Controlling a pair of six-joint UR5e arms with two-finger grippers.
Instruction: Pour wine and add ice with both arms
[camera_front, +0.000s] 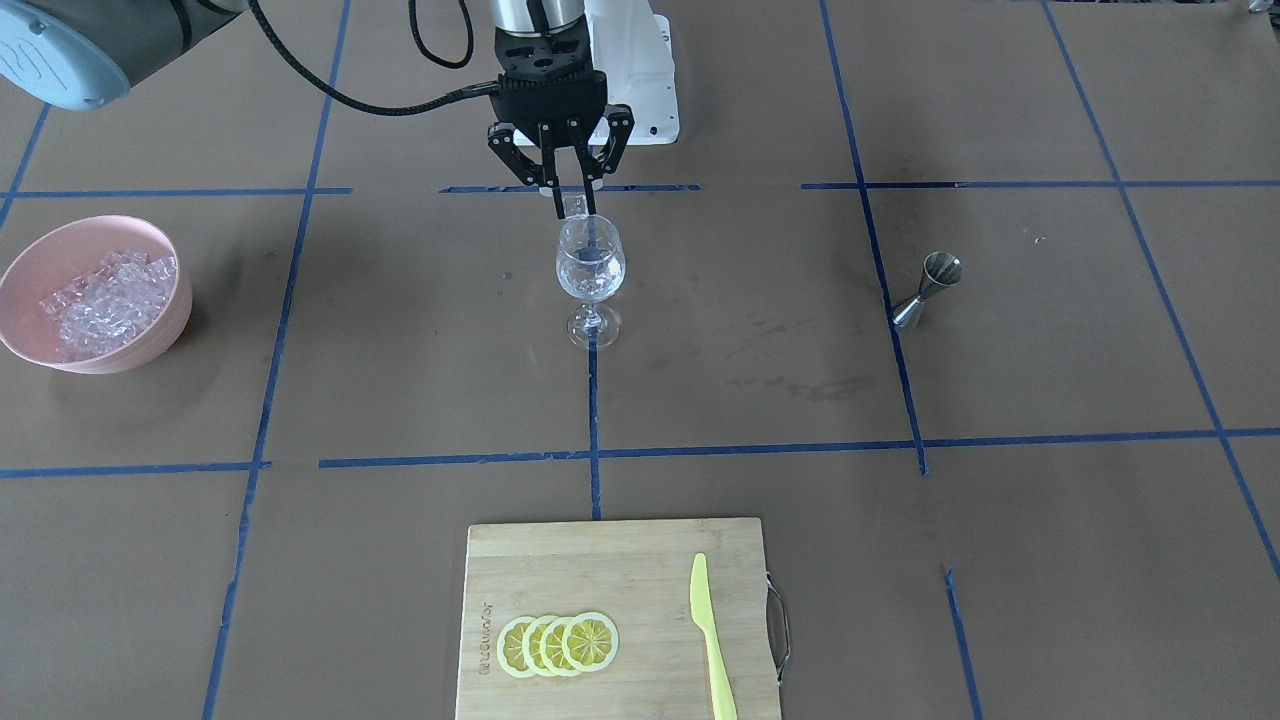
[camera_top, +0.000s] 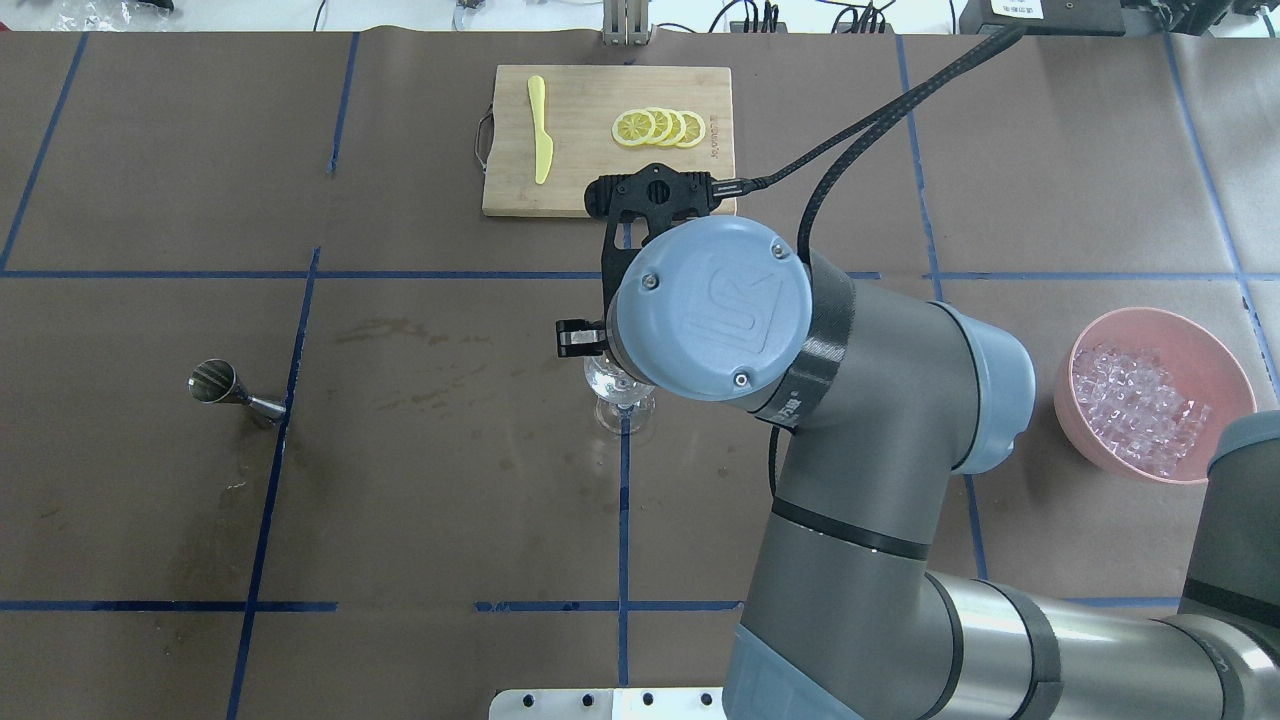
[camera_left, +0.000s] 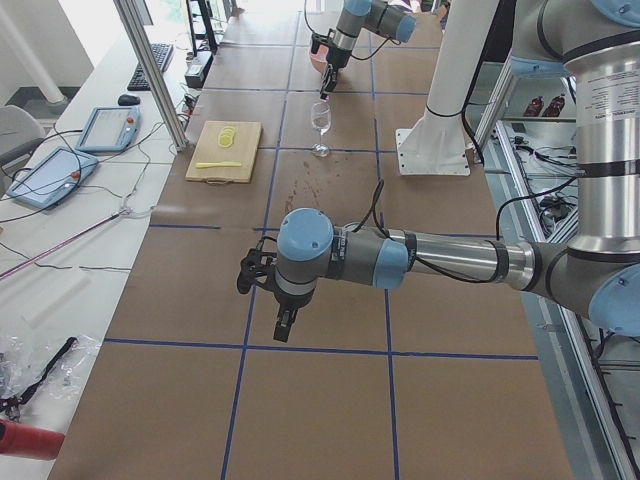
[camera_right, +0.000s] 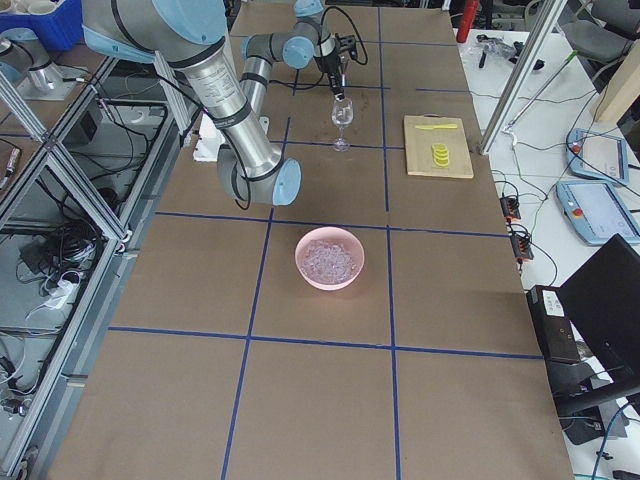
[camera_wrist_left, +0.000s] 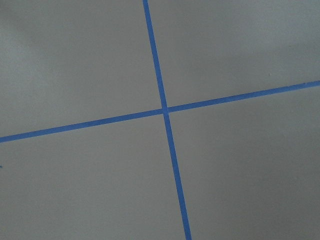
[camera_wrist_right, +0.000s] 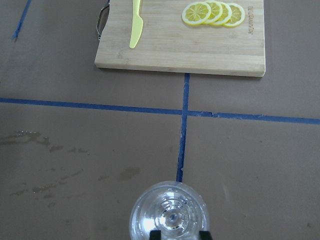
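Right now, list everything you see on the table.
wine glass: one, clear, table centre
bowl: one, pink, on the robot's right
ice: heap, clear, in the bowl
jigger: one, steel, on the robot's left
cutting board: one, wooden, far edge
lemon slices: four, yellow, on the board
knife: one, yellow-green, on the board
right end effector: one, black, above the glass, pinching a clear cube
left end effector: one, black, over bare table

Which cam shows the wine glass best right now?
Exterior front-facing: the wine glass shows whole, bowl, stem and foot, under the right tool, which holds an ice cube. Overhead: the right arm hides most of it. Right wrist: only the bowl from above. Side views: small, far. Left wrist: nothing.
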